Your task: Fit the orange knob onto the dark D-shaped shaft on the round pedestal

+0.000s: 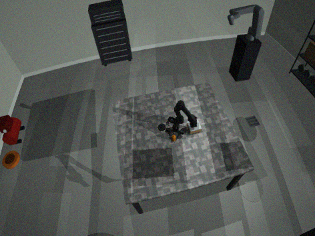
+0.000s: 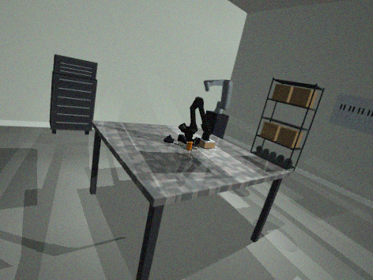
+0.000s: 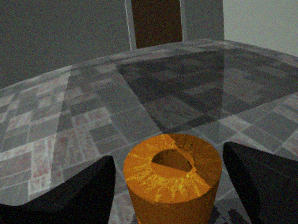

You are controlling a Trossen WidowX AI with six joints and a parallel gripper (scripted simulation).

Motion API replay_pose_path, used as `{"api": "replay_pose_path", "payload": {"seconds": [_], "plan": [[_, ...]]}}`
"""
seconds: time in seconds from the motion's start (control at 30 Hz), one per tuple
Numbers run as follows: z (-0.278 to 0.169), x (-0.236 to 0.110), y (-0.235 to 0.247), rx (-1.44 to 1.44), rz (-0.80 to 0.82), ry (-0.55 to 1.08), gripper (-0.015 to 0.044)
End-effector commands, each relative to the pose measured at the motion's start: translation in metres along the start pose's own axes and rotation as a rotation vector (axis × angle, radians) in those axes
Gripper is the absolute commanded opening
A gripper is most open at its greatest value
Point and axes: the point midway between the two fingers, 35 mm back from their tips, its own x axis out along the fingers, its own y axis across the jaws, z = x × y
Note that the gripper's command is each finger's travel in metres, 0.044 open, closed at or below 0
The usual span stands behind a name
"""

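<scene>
The orange knob (image 1: 173,138) (image 2: 190,145) (image 3: 172,192) is upright and looks to stand on the table. Its D-shaped hole faces up in the wrist view, with the flat edge on the near side, slightly slanted. My gripper (image 3: 169,157) is open, one black finger on each side of the knob, with a gap at both sides. A small dark round object (image 1: 161,127) (image 2: 168,139), which looks like the pedestal, stands apart from the knob, to its left in the top and exterior views. Its shaft cannot be made out clearly. The pedestal does not show in the wrist view.
The arm's base stands by a pale-topped block with a wooden side (image 1: 195,131) (image 2: 207,145), right of the knob. The patterned table (image 1: 200,177) (image 2: 166,190) carries dark shadow patches. A cabinet, a shelf and another arm on a stand are far off, beyond the table.
</scene>
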Motion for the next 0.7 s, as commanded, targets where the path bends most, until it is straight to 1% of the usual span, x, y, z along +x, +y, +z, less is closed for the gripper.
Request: {"api": "replay_pose_path", "payload": {"seconds": [0.0, 0.1, 0.37, 0.67], "plan": [[0.0, 0.0, 0.0, 0.006, 0.001, -0.001, 0.0365], [0.0, 0.0, 0.0, 0.006, 0.001, -0.001, 0.044], [0.003, -0.001, -0.001, 0.005, 0.0, -0.001, 0.044], [0.057, -0.012, -0.007, -0.001, 0.0, 0.0, 0.044]]}}
